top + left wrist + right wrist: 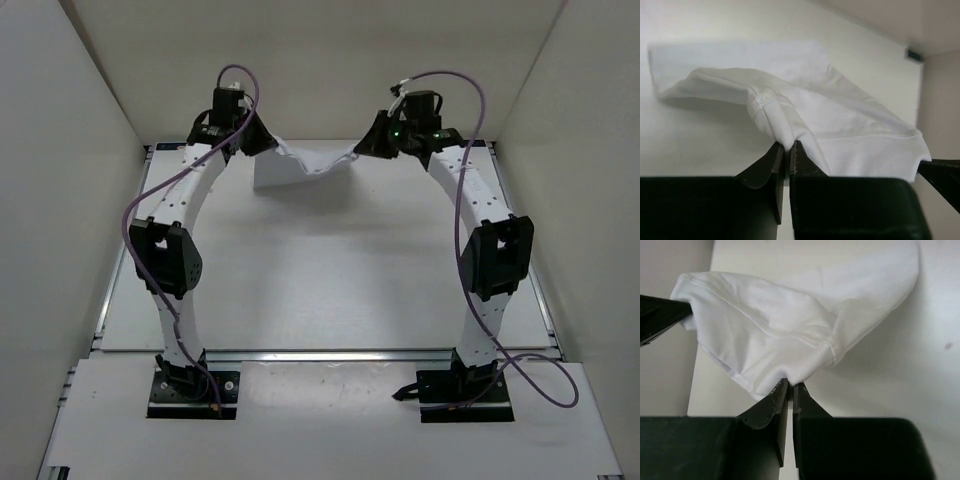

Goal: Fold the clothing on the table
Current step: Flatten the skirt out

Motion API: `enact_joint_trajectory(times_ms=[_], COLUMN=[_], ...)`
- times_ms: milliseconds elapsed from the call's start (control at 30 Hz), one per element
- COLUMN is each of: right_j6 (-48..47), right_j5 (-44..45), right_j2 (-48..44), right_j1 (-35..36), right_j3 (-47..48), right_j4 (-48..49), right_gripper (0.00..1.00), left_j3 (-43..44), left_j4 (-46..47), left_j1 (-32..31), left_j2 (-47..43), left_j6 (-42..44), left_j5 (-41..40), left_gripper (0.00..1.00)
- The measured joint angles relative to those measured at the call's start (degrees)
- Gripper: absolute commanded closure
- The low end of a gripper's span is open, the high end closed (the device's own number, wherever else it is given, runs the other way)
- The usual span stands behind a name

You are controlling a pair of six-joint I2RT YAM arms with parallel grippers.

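1. The left tool is pinched almost shut on a bunched fold of the small, plain white garment of thin, wrinkled fabric. The right tool is clamped tight on another fold at the garment's opposite end.
2. The garment hangs between the two tools, raised at each grip and sagging in the middle. Beyond the tips, the rest of the cloth trails onto the large, flat, matte white worktop, on the side farthest from the arm bases.
3. I judge the step in hand to be the first fold: both ends are gripped and raised, and nothing is neatly doubled over yet.
4. As I see it, the next move calls for both tools to travel together at matched height and pace. They should carry the held edge over the cloth resting below them, keep it taut so it lies flat, and only then release.
5. Count: one garment, one worktop, two arms, two tools.
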Motion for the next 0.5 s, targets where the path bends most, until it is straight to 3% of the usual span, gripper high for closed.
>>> enact_joint_trajectory(times_ms=[100, 167, 233, 400, 500], right_j6=[-2.29, -3.30, -3.61, -2.62, 0.31], right_j5=[-0.33, -0.98, -1.90, -3.69, -4.17], right_j2=[0.02, -2.80, -6.82, -15.80, -22.97], right_j1=[-2.97, -3.61, -3.39, -1.40, 1.97], right_j3=[6.12, 2.01, -7.34, -39.67, -58.95], right_j4=[-0.50, 0.33, 1.42, 6.01, 6.54], right_gripper=[1.00, 1.00, 1.00, 1.00, 1.00], left_j3=[7.37, 2.03, -9.20, -47.89, -66.25], left_j4=[0.39, 2.25, 5.01, 12.20, 11.04], left_j1=[0.63, 1.09, 1.38, 1.07, -1.95], left_j2=[0.68, -3.48, -9.70, -25.73, -32.61], left_j6=[0.02, 0.07, -0.04, -2.03, -4.66], left_j5=[1.18, 1.92, 2.54, 4.81, 5.99], left_gripper=[1.00, 1.00, 1.00, 1.00, 1.00])
